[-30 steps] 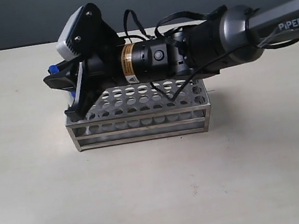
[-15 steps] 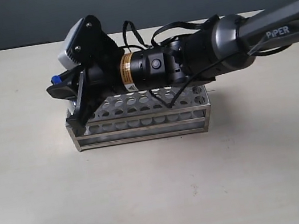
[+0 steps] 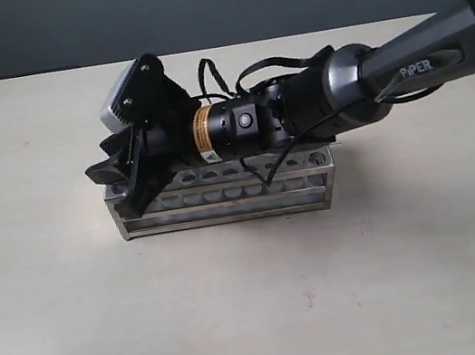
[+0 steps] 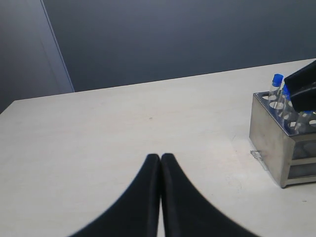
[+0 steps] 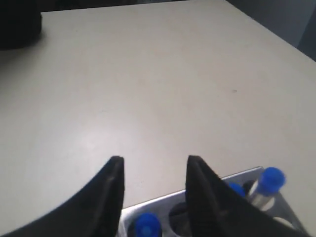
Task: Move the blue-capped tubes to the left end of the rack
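The right gripper was held spread above the left end of the rack, where blue-capped tubes were seated. The left gripper was seen pressed together, well apart. Release was judged in hand; a straight lift clear of the caps was called for next.

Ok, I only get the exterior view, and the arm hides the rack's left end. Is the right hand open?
Observer: Yes. The right wrist view shows the right hand open, gripping nothing.
Operator: Any tubes near it?
Observer: Three blue-capped tubes stand in the rack by its fingers.
Operator: And the left hand?
Observer: The left hand is shut, over bare table, apart from the rack.
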Robot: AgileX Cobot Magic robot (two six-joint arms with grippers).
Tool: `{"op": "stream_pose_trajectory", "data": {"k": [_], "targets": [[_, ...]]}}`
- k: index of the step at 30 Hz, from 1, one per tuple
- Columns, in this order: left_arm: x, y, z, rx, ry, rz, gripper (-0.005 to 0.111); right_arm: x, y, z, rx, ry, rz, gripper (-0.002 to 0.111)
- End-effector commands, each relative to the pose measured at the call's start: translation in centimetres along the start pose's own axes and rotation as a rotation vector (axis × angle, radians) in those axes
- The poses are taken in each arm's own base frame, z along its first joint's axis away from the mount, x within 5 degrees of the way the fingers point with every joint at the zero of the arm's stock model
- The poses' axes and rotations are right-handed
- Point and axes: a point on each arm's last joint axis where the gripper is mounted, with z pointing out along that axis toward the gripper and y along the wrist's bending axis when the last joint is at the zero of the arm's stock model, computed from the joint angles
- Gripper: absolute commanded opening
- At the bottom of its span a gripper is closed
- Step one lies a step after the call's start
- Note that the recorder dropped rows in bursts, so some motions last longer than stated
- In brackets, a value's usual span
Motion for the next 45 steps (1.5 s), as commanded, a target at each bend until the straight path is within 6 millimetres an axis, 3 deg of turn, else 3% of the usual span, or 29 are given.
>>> {"op": "stream_pose_trajectory", "data": {"k": [1, 2, 3, 6, 8, 14, 18, 21, 25, 31, 38, 42, 45], "targets": [[-0.1, 0.0, -0.1, 0.001, -0.010, 0.002, 0.001, -5.5, -1.2, -4.0, 0.194, 0.016, -0.018, 0.007], [-0.1, 0.0, -0.1, 0.001, -0.010, 0.002, 0.001, -7.3, -1.9, -6.1, 0.289, 0.033, -0.034, 0.000], [-0.1, 0.0, -0.1, 0.001, -0.010, 0.002, 0.001, -8.4, -2.8, -8.4, 0.376, 0.042, -0.035, 0.000], [-0.1, 0.0, -0.1, 0.001, -0.010, 0.002, 0.001, -10.0, -4.8, -14.3, 0.532, 0.012, -0.004, 0.000], [-0.1, 0.0, -0.1, 0.001, -0.010, 0.002, 0.001, -10.1, -5.5, -18.5, 0.619, -0.015, 0.026, 0.000], [-0.1, 0.0, -0.1, 0.001, -0.010, 0.002, 0.001, -6.3, -3.3, -30.6, 0.901, -0.029, 0.105, 0.000], [-0.1, 0.0, -0.1, 0.001, -0.010, 0.002, 0.001, -3.7, 0.4, -35.1, 1.038, -0.121, 0.211, 0.000], [-0.1, 0.0, -0.1, 0.001, -0.010, 0.002, 0.001, -2.3, 3.0, -36.9, 1.117, -0.172, 0.279, 0.000], [-0.1, 0.0, -0.1, 0.001, -0.010, 0.002, 0.001, -0.6, 5.3, -39.1, 1.274, -0.072, 0.364, 0.000], [-0.1, 0.0, -0.1, 0.001, -0.010, 0.002, 0.001, 0.2, 7.5, -41.1, 1.405, -0.022, 0.452, 0.000], [-0.1, 0.0, -0.1, 0.001, -0.010, 0.002, 0.001, 0.1, 8.0, -41.3, 1.404, -0.046, 0.422, 0.000], [-0.1, 0.0, -0.1, 0.001, -0.010, 0.002, 0.001, 2.5, 8.7, -39.9, 1.331, -0.065, 0.460, 0.000], [-0.1, 0.0, -0.1, 0.001, -0.010, 0.002, 0.001, 5.1, 9.7, -38.8, 1.273, -0.119, 0.599, 0.000]]}}
